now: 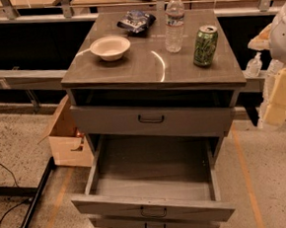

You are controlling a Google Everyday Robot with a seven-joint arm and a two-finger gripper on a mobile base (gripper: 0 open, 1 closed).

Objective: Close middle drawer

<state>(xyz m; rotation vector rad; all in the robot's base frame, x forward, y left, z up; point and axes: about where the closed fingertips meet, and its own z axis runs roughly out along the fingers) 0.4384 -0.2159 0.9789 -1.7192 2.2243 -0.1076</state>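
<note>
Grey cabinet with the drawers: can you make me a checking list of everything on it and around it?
Surface: cabinet top, grey and shiny, with things standing on it.
Job's things: middle drawer pulled far out, tray bare; top drawer slightly open; bottom drawer out a little.
Clutter: bowl, snack bag, water bottle and green can, all on top.
Grippers: gripper at the right edge, beside the cabinet, touching no drawer.
Cables: black cable on the floor, left.
Surroundings: cardboard box left of the cabinet; small clear bottle behind right; orange tape on the floor.
</note>
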